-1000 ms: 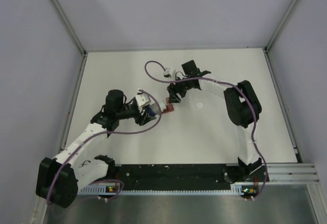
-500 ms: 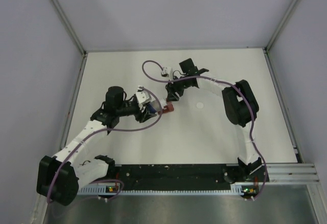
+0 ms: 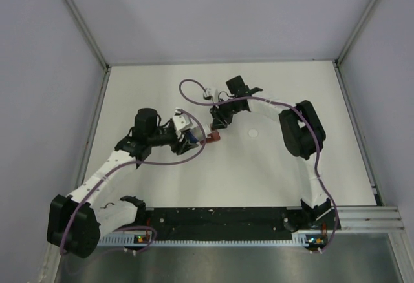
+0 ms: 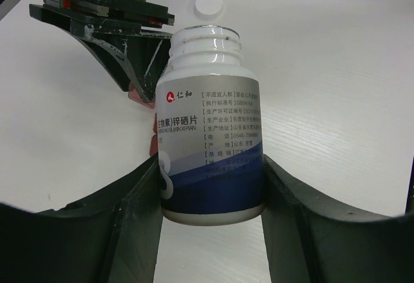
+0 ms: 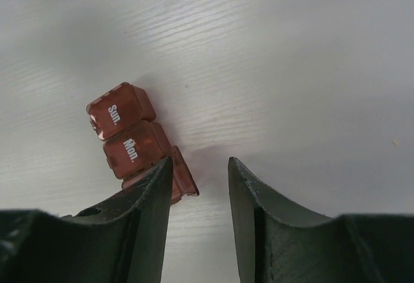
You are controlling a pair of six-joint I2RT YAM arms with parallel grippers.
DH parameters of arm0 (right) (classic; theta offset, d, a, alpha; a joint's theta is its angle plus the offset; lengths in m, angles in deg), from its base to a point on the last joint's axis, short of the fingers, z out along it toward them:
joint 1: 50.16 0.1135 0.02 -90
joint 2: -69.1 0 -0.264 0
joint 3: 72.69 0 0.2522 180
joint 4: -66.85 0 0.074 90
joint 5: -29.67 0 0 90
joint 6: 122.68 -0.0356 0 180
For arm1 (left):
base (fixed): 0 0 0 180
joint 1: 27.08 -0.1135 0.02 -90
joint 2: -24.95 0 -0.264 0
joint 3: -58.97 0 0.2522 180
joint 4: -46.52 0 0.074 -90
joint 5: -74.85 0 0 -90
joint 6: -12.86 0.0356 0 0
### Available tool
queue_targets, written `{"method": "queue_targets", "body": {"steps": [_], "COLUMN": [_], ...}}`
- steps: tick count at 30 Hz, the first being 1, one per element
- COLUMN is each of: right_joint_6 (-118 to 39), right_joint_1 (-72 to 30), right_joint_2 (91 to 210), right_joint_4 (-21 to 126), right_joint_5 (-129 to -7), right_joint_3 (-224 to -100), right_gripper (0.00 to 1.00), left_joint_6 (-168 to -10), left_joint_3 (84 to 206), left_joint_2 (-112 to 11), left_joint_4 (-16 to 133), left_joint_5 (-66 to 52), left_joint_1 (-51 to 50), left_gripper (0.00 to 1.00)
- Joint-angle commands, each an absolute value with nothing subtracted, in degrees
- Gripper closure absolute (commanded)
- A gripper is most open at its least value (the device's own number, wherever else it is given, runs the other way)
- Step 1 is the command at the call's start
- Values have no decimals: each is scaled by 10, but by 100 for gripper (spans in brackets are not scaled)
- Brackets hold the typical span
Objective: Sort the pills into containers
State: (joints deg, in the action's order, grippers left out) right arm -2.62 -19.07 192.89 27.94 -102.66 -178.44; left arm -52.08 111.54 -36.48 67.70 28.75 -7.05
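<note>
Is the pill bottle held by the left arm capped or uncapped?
Uncapped: the bottle shows a bare threaded neck, and a round white cap lies on the table beyond it.

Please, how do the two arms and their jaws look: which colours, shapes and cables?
The left arm and the right arm are both built of slim white links joined by bulky black motor housings. A thin purple cable runs along each arm and loops free near the wrist. The jaws are thick, matte black and wedge-shaped.
</note>
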Motion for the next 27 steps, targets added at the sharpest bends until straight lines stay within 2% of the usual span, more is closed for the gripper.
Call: {"method": "queue_targets", "body": {"steps": [1,27], "right_joint_6": [-11,-10], "right_joint_1": [-183,-183], "right_joint_2": [1932,1892], "right_joint_4": [277,270], "right_joint_5": [-1042,-1032], "right_joint_3": [-1811,-1789], "right_gripper": [62,82], "left_joint_6": [-514,-510], "left_joint_3": [1145,1140], "left_joint_2": [-362,-352], "left_joint_4": [663,671], "left_joint_5": [296,288], "left_joint_1": [-72,-72], "left_gripper": [100,100]}}
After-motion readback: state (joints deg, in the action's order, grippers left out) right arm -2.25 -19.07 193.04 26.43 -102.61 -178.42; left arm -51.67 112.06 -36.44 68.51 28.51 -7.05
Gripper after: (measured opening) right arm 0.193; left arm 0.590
